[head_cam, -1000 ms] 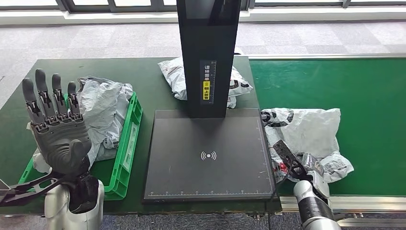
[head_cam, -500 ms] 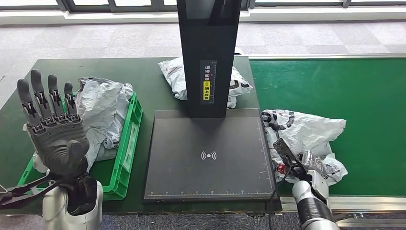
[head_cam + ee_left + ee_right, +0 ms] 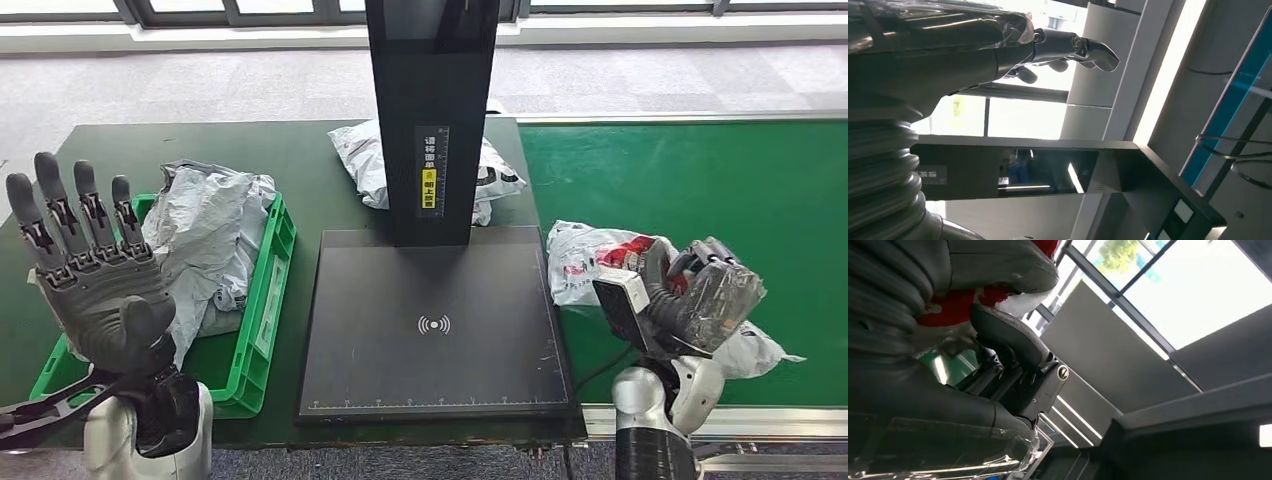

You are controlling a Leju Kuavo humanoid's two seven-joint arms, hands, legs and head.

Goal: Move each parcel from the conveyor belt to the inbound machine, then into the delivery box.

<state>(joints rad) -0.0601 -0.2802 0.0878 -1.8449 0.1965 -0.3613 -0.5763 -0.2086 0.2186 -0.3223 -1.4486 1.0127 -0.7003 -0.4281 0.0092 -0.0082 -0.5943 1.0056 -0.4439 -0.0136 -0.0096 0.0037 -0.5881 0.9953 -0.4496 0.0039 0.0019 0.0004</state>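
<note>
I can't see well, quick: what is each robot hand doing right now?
Left hand: open, fingers spread upward, holding nothing.
Right hand: closed on the white parcel at the conveyor belt.

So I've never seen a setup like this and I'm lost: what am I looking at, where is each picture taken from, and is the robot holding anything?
The wide picture is the robot's own head view, looking down at a green table. The other two come from cameras at its wrists, tilted up toward windows and walls.

The left hand is raised, fingers spread, holding nothing. The right hand grips a white parcel over the green conveyor belt.

The black pad with a tall post in the middle is the inbound machine. Another parcel lies behind it. The green delivery box on the left already holds a grey parcel.
</note>
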